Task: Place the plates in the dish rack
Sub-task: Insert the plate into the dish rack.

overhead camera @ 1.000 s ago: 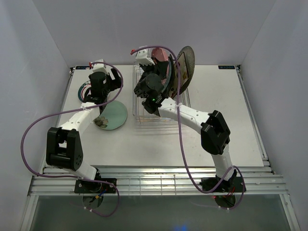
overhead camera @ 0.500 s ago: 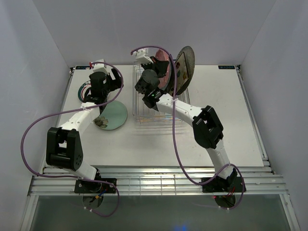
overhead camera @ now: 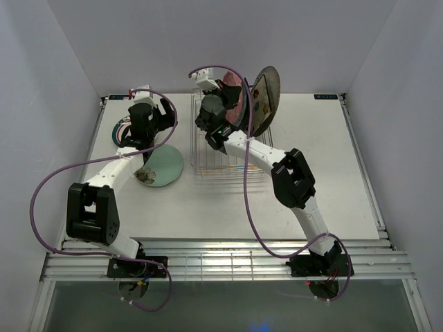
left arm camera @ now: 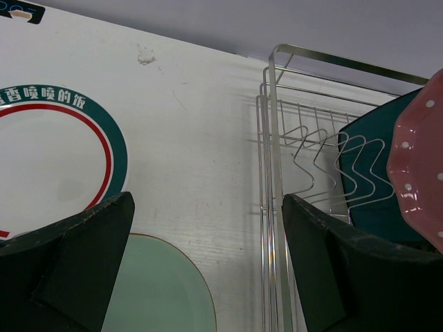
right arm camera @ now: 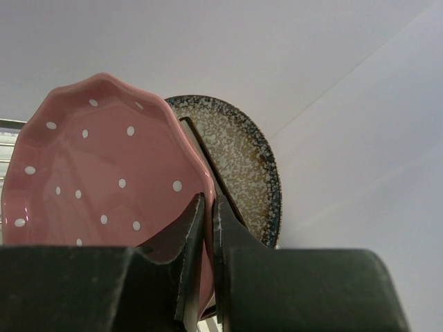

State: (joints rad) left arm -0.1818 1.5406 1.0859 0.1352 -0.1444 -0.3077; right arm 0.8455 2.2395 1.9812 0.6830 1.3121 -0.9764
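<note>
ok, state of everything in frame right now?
dish rack: partly loaded, near prongs bare.
left hand: open, empty.
right hand: shut on the rim of the pink dotted plate.
pink dotted plate: upright at the dish rack, held.
speckled grey plate: upright behind it.
teal square plate: upright in dish rack.
mint plate: flat on table.
white teal-rimmed plate: flat on table.

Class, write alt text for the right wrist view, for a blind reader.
The right gripper pinches the rim of an upright pink white-dotted scalloped plate. A speckled grey round plate stands just behind it.
</note>
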